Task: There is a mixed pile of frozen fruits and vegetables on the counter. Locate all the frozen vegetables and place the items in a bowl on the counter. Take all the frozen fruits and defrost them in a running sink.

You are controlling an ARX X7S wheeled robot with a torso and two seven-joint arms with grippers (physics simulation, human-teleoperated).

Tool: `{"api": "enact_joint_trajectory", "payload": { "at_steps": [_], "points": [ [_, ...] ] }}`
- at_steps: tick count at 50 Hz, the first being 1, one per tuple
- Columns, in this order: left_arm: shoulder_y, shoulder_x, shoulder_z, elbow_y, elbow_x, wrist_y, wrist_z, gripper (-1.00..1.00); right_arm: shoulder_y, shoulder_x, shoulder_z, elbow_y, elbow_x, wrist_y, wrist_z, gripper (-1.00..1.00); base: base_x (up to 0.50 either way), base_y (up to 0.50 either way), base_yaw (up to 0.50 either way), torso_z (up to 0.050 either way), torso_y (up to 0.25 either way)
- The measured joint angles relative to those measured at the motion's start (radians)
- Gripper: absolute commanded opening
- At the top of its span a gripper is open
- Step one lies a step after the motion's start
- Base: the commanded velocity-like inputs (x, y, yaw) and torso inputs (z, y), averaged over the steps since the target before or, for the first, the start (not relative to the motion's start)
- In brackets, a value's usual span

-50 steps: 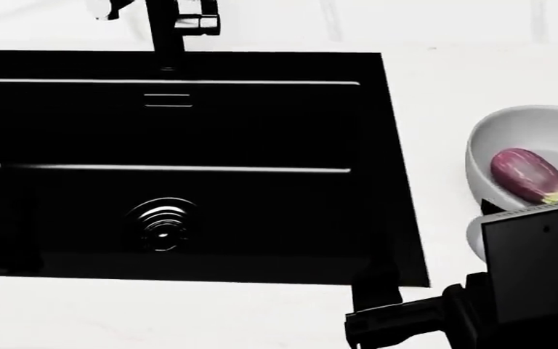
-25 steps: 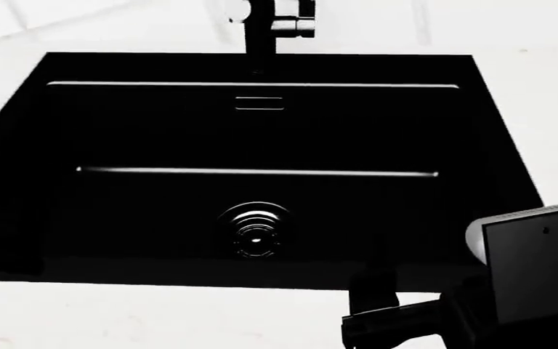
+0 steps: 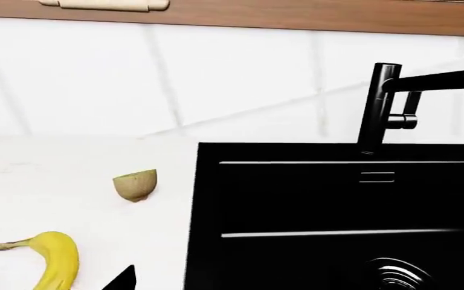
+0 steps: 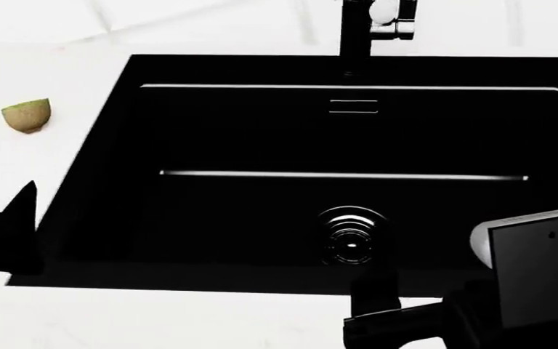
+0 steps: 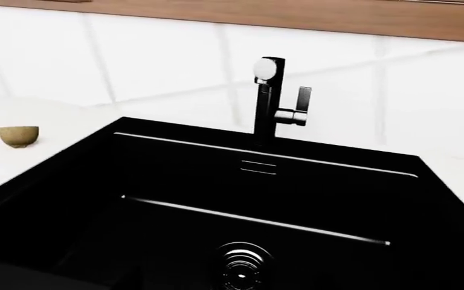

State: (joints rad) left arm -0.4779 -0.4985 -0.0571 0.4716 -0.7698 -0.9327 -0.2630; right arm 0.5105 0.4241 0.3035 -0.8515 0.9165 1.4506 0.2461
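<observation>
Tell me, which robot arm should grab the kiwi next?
Probably the left. The kiwi lies on the counter left of the sink, on the left tool's side.

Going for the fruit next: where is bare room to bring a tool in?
Open counter lies between the kiwi half and the banana, and between both and the sink edge. The basin is bare around the drain.

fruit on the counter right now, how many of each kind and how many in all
banana: 1, lying on the white counter beside the sink
kiwi half: 1, on the counter beside the sink
total: 2 fruits, none in the sink yet
</observation>
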Motion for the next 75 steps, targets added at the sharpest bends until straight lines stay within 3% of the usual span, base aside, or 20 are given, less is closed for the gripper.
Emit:
{"api": "enact_joint_trajectory", "payload": {
  "at_steps": [61,75],
  "points": [
    [0.006,-0.001,0.025,-0.001,-0.002,0.02,-0.012,1.0,-0.064,0.033,-0.026,0.028,0.026,-0.099,0.033,1.0,0.02,0.5,0.0,0.0,0.0],
    [0.017,-0.01,0.025,-0.011,0.006,0.033,-0.003,1.0,-0.077,0.031,-0.029,0.039,0.04,-0.118,0.036,1.0,0.0,0.02,0.0,0.0,0.0]
  ]
}}
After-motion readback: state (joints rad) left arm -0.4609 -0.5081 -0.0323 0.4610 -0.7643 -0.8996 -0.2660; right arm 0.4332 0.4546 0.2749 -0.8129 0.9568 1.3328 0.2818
